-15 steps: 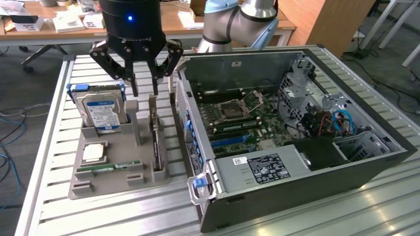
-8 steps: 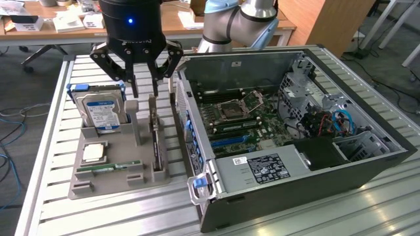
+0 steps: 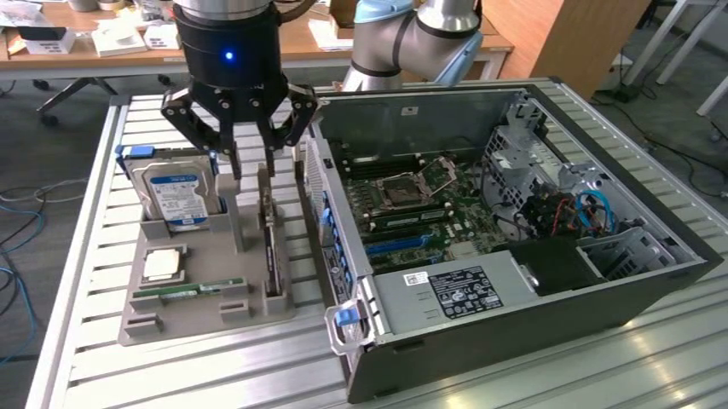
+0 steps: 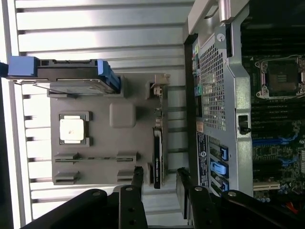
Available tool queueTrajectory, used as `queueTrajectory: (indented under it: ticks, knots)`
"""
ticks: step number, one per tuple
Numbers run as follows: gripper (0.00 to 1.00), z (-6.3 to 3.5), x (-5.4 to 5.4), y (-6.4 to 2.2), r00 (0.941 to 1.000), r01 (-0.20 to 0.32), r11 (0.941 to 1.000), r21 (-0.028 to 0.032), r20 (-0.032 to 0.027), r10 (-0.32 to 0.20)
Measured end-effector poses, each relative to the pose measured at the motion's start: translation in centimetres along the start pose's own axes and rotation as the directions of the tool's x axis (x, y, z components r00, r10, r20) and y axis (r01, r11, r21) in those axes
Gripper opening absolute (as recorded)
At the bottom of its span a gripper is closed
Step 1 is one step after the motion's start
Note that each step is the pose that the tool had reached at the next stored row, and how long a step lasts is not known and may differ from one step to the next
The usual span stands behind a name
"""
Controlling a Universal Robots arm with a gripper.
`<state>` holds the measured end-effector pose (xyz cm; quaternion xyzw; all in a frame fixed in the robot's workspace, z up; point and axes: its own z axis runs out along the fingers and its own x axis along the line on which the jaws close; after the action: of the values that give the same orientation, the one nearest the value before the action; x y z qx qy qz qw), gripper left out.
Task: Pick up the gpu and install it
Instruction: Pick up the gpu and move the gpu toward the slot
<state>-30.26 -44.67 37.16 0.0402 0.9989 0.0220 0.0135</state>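
1. We find the tray (image 3: 170, 319) (image 4: 102, 143) on the table (image 3: 170, 375) (image 4: 95, 38) at the exterior view's left, with the computer case (image 3: 512, 324) (image 4: 214, 95) just beside it on the exterior view's right.
2. In the tray, the hard drive (image 3: 176, 196) (image 4: 71, 76) stands at the far end, the CPU (image 3: 163, 264) (image 4: 72, 129) lies nearer, and the RAM stick (image 3: 187, 290) (image 4: 95, 157) nearer still.
3. The gpu (image 3: 271, 239) (image 4: 157, 152) stands on edge along the tray's side next to the case.
4. Inside the case, we see the motherboard (image 3: 432, 217) (image 4: 276, 129) lying flat, and the power supply (image 3: 444, 290) at the near end.
5. The gripper (image 3: 251, 153) (image 4: 159, 174) hangs above the gpu, one finger on each side, apart from it.
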Motion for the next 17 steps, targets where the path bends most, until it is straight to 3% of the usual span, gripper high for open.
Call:
queueTrajectory:
  ticks: [17]
  knots:
    - [0.41,3.05,0.1,-0.14,1.0000,0.000,1.0000,-0.0001,0.0002,0.000]
